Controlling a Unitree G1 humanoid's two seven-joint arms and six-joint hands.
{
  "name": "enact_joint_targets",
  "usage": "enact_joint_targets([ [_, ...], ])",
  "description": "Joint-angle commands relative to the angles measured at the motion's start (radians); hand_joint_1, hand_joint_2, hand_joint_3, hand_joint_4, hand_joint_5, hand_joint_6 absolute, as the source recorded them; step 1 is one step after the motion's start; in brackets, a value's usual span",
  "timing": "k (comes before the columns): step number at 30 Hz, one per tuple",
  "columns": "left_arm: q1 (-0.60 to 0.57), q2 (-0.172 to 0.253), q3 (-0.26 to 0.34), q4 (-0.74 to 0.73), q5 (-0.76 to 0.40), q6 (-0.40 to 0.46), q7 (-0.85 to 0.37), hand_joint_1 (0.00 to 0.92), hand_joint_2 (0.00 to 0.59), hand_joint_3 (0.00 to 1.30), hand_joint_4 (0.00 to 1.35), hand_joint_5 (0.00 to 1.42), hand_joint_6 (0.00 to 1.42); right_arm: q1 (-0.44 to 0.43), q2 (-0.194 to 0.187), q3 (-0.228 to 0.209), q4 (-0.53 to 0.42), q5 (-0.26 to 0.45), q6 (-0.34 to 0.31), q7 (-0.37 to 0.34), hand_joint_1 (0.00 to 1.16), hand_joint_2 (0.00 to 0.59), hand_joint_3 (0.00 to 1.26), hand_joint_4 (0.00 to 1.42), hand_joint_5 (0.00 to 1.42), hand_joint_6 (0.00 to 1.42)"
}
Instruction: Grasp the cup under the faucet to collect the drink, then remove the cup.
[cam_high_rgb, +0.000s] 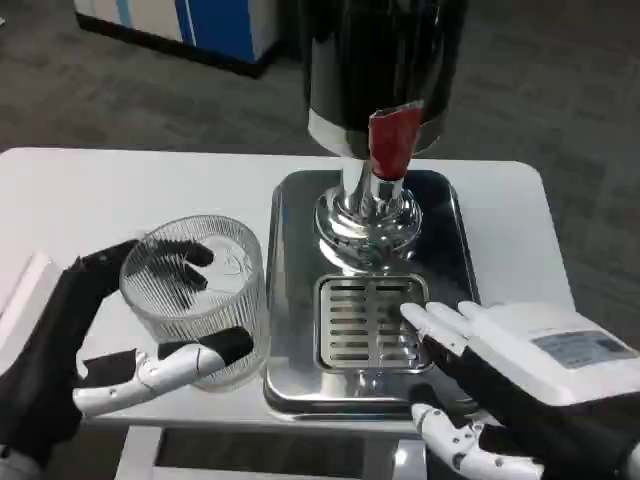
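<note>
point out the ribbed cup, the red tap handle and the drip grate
ribbed cup (195, 300), head view, on its clear ribbed side wall
red tap handle (392, 140), head view, middle of the red lever
drip grate (362, 318), head view, on its slotted bars

One cup (196, 296), one dispenser (375, 100), two robot hands (120, 340) (500, 385)

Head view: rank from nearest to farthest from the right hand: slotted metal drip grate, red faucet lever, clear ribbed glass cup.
From the right hand:
1. Slotted metal drip grate: under the fingertips, just to its left.
2. Clear ribbed glass cup: across the tray, held in the left hand.
3. Red faucet lever: up at the back, on the dispenser; not much farther than the cup.
</note>
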Motion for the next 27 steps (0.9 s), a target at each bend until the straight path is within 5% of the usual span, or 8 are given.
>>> enact_joint_targets([
  [1, 0.005, 0.0, -0.002, -0.028, -0.006, 0.004, -0.004, 0.617, 0.217, 0.63, 0.62, 0.6, 0.24, 0.008, 0.022, -0.009, -0.013, -0.02, -0.046, -0.008, 0.0, 0.569, 0.0, 0.0, 0.0, 0.0],
  [7, 0.003, 0.0, -0.002, -0.022, -0.008, 0.001, -0.004, 0.617, 0.217, 0.63, 0.62, 0.6, 0.24, 0.011, 0.074, -0.056, -0.013, -0.043, -0.102, -0.087, 0.0, 0.569, 0.0, 0.0, 0.0, 0.0],
  [14, 0.004, 0.001, -0.001, -0.021, -0.011, 0.002, -0.005, 0.617, 0.217, 0.63, 0.62, 0.6, 0.24, 0.04, 0.137, -0.121, -0.013, 0.03, -0.174, -0.188, 0.14, 0.578, 0.0, 0.0, 0.0, 0.0],
  [27, -0.005, -0.004, -0.018, -0.025, -0.007, 0.009, -0.014, 0.617, 0.217, 0.63, 0.62, 0.6, 0.24, 0.077, 0.16, -0.137, -0.013, 0.054, -0.179, -0.162, 0.16, 0.57, 0.0, 0.0, 0.0, 0.0],
])
